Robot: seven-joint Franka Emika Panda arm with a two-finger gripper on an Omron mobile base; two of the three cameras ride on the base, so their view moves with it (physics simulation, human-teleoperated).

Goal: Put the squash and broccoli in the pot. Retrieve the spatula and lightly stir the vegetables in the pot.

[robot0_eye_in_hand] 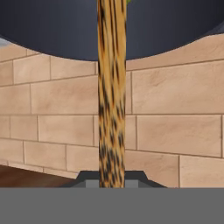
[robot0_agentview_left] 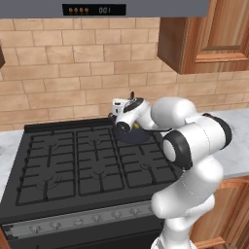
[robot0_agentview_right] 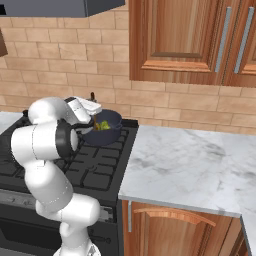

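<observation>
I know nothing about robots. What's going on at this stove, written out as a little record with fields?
place: black gas stove beside a marble counter
pot: dark, on the back burner nearest the counter
vegetables: yellow and green lumps inside the pot
spatula: wooden, running from the fingers into the pot
gripper: shut on the spatula, at the pot's rim
stage: vegetables in, spatula in hand for stirring
</observation>
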